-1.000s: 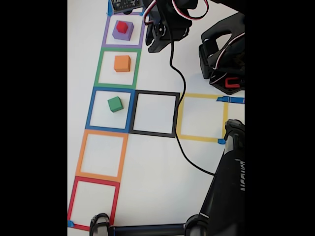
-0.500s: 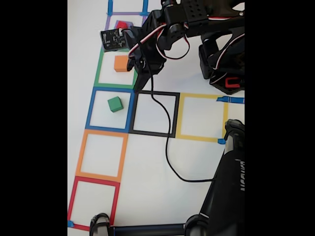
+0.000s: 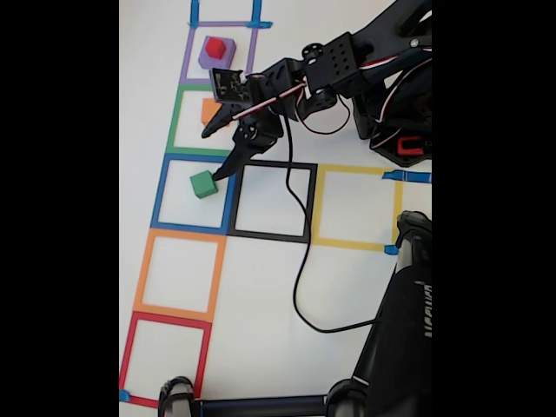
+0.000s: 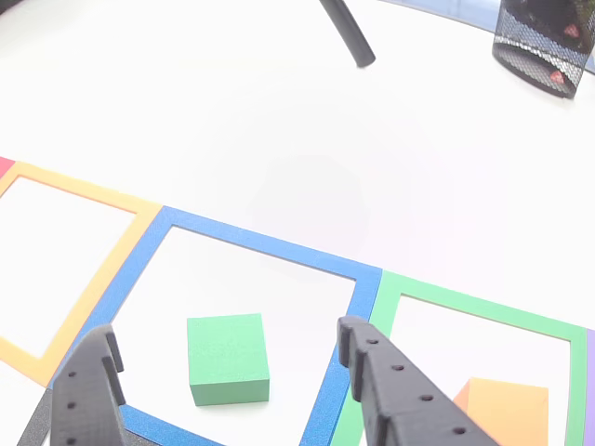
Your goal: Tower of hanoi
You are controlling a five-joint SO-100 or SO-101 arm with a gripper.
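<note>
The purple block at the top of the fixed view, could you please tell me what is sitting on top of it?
The red block sits on the purple block, inside the purple tape square. The purple top face beneath it is only partly covered, so its edges can be seen.

White table (image 3: 269, 287) showing hollow tape squares, black square (image 3: 273, 165) sitting between blue (image 3: 162, 193) and yellow (image 3: 356, 242), black cable (image 3: 300, 261) trailing across, possibly a mesh cup (image 4: 544, 42) standing far off.

red block (image 3: 215, 46) atop purple block (image 3: 214, 57) | orange block (image 3: 209, 109) part-hidden | green block (image 3: 203, 184) flat, alone
</note>
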